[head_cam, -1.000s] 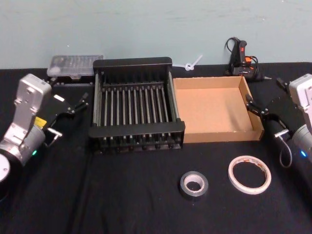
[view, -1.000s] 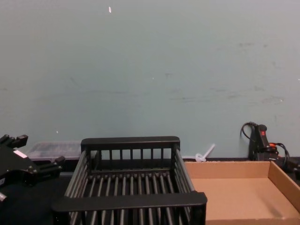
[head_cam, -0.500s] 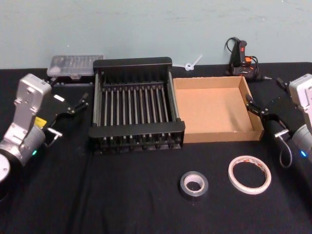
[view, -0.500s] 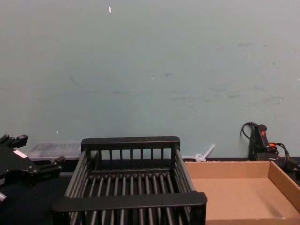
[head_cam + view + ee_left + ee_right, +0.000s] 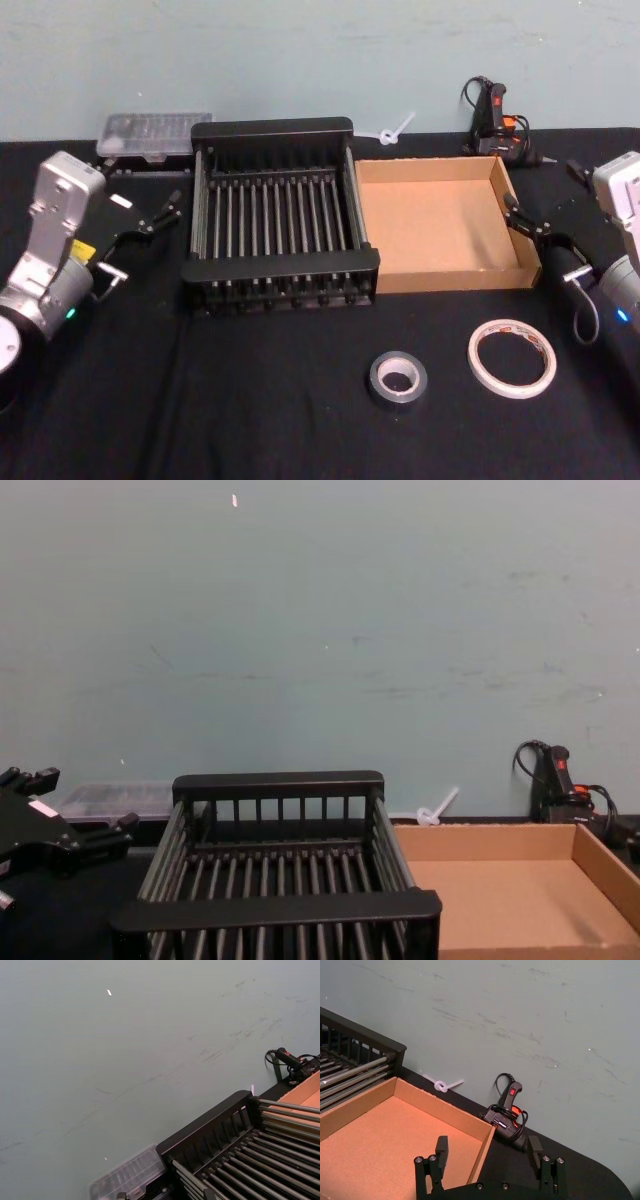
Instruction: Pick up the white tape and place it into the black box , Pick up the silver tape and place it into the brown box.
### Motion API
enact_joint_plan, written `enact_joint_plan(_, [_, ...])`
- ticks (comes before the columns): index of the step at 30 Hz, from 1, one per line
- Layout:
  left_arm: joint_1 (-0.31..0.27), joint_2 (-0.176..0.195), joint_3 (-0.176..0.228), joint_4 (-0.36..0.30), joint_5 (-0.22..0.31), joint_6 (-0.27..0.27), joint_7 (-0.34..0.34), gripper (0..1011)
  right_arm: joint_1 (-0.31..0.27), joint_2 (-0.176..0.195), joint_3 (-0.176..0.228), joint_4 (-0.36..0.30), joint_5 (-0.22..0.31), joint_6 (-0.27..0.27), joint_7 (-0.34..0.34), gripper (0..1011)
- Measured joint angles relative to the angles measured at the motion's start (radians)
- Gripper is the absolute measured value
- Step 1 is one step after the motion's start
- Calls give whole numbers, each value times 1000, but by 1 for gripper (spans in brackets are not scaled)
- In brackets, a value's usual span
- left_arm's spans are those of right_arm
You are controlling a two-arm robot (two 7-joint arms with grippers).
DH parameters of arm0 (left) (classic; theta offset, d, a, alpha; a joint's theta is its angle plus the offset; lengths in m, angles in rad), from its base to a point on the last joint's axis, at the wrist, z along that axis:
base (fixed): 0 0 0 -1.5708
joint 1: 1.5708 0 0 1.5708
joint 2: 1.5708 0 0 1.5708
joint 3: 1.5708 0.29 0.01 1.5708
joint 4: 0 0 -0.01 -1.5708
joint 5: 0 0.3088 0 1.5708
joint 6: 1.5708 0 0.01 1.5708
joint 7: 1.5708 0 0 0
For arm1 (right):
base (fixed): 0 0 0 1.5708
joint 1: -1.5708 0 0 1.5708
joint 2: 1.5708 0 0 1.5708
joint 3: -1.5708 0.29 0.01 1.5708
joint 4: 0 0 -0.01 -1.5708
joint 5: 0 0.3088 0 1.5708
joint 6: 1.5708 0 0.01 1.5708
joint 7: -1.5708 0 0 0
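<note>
The white tape lies flat on the black table near the front right, and the silver tape lies just left of it. Behind them stand the black box and, touching its right side, the brown box, neither holding anything. My left gripper hovers open left of the black box. My right gripper is open beside the brown box's right wall. In the right wrist view its fingers straddle the far right corner of the brown box. Both tapes are well away from the grippers.
A clear plastic case sits at the back left. A black tool with an orange trigger and a white zip tie lie along the back edge by the teal wall. Open cloth surrounds the tapes.
</note>
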Motion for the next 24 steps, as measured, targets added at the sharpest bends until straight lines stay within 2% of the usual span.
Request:
enact_joint_plan(7, [0, 0, 0, 0, 0, 0, 0, 1001, -7, 2, 21, -12, -1, 6, 23, 1002])
enact_joint_plan(17, [0, 0, 0, 0, 0, 0, 0, 1001, -44, 15, 70, -60, 26, 36, 57, 1002])
enact_joint_plan(24, [0, 0, 0, 0, 0, 0, 0, 1001, -100, 42, 123, -140, 88, 87, 104, 1002])
